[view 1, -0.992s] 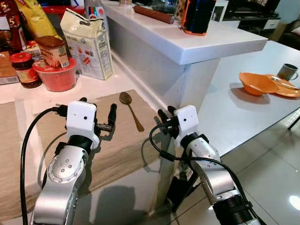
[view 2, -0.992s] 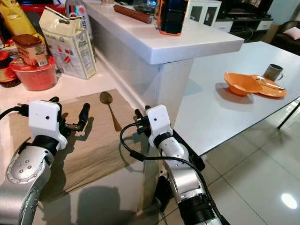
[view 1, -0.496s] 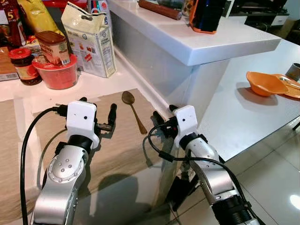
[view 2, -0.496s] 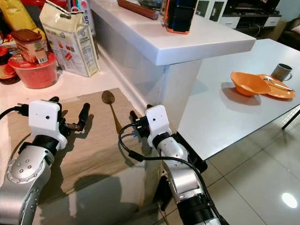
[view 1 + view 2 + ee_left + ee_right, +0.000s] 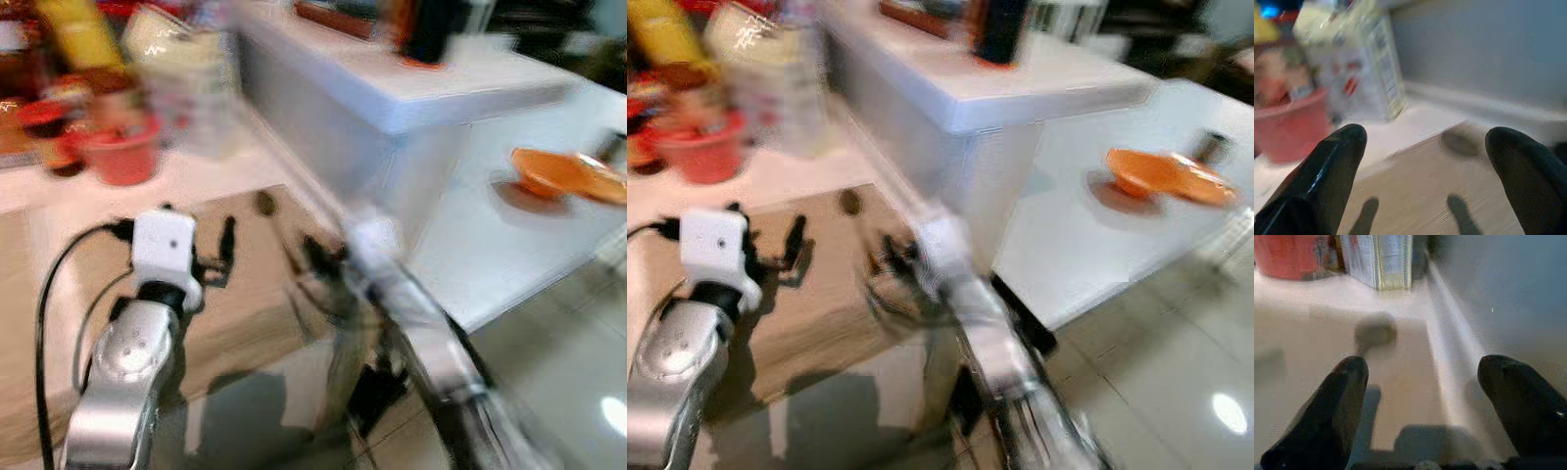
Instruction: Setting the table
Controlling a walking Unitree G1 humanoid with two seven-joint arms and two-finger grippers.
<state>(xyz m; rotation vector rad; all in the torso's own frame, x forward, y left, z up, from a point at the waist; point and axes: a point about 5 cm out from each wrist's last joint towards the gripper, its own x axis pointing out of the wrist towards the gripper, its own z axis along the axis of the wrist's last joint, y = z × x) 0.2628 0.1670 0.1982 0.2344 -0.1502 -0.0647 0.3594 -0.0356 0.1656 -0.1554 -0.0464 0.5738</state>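
Two end effectors were seen above a beige woven placemat laid on the white desk, both with black fingers spread apart and holding nothing. The head views were heavily blurred. The left end effector hovered over the mat's middle, and the dark metal spoon was seen ahead of it, between the lines of its two fingers but well beyond their tips. The right end effector was placed near the mat's right edge, beside the grey wall of the raised white counter; the spoon's bowl was seen ahead of it, nearer its one finger, untouched. The spoon lay flat on the mat, its bowl toward the back of the desk. Behind the mat, a white paper bag and a red plastic bowl were set side by side. On the lower white table to the right, well apart, an orange bowl was seen.
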